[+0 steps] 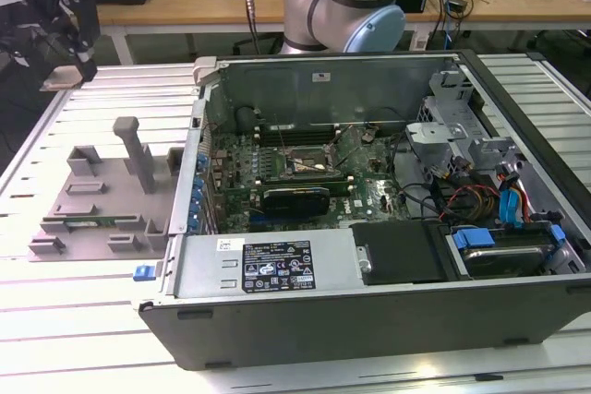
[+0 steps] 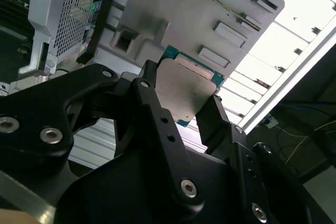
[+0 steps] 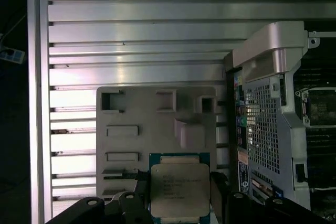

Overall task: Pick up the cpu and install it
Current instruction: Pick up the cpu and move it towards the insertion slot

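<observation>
Black jaws grip the cpu [image 3: 180, 190] near the gray tray [image 3: 142, 114], outside the case [image 3: 262, 124].

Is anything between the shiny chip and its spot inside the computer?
Yes. The hand holds the cpu above the grey tray, outside the computer case. The case's perforated metal wall stands between it and the socket.

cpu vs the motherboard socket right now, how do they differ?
Place: the cpu is held between the fingers, outside the case; the socket sits on the motherboard inside the case. Look: the cpu has a pale silver top and teal rim; the socket is dark with a metal frame. Both are square.
</observation>
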